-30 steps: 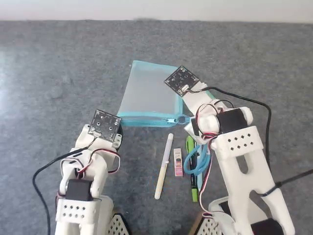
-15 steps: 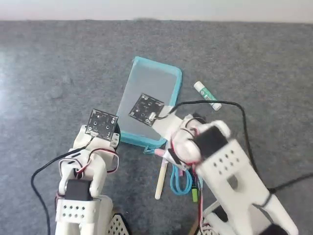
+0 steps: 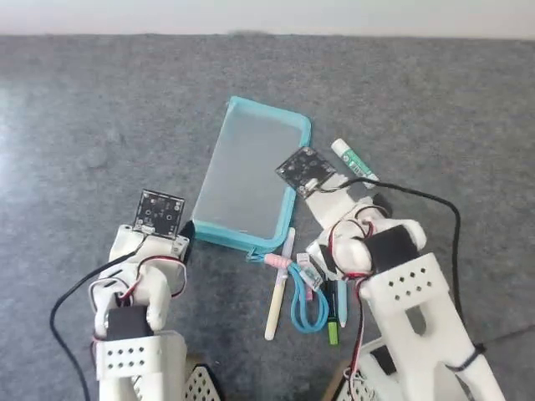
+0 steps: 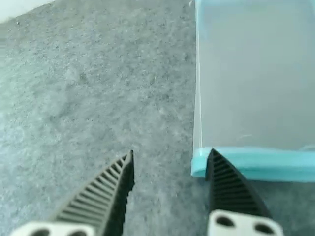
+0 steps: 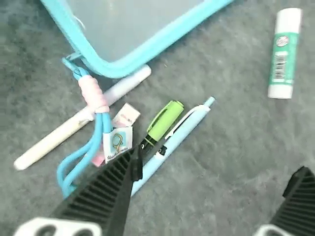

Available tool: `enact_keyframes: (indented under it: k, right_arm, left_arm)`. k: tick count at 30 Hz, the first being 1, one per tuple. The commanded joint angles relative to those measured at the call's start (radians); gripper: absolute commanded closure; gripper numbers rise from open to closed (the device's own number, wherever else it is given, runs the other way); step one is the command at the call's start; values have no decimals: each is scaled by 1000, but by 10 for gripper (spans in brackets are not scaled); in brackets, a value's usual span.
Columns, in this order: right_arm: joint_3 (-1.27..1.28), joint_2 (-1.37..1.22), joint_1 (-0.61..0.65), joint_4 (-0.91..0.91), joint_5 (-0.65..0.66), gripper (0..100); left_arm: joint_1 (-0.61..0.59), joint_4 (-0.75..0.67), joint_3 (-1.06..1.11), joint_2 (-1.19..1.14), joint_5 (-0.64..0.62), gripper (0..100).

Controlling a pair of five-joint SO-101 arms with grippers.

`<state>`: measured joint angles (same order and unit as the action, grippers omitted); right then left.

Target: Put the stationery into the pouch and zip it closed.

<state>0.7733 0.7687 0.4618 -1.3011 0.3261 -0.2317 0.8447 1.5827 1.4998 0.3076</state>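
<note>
The teal-edged translucent pouch lies flat on the grey mat, its zip pull tied to a blue strap. Beside that corner lie a white marker, a green highlighter, a light-blue pen and a small eraser. A green-and-white glue stick rests to the pouch's right. My right gripper hangs wide open over bare mat between the pens and the glue stick. My left gripper is open at the pouch's near left corner, one finger beside it.
The grey felt mat covers the whole table, with free room left of and behind the pouch. Both arm bases stand at the near edge. A pale wall strip runs along the far side.
The right arm swung from the pouch's right edge across it and back right. The pouch, earlier folded up, now lies flat, and the glue stick shows. The left arm drew slightly left.
</note>
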Motion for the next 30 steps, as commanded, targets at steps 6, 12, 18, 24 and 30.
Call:
enact_keyframes:
  k: [6,12,18,24,30]
  right_arm:
    - [104,19,163,236,-32,571]
    - [110,18,283,254,-32,571]
    - [51,-186,292,278,-61,571]
    - [-69,-458,346,274,-72,571]
    - [-167,-665,344,269,-72,571]
  left_arm:
    - [-101,-21,4,5,-35,725]
    - [-184,-11,-2,9,-46,725]
    - [-183,-14,10,9,-46,743]
    - [-183,-14,21,12,-20,742]
    - [-183,-14,21,12,-20,742]
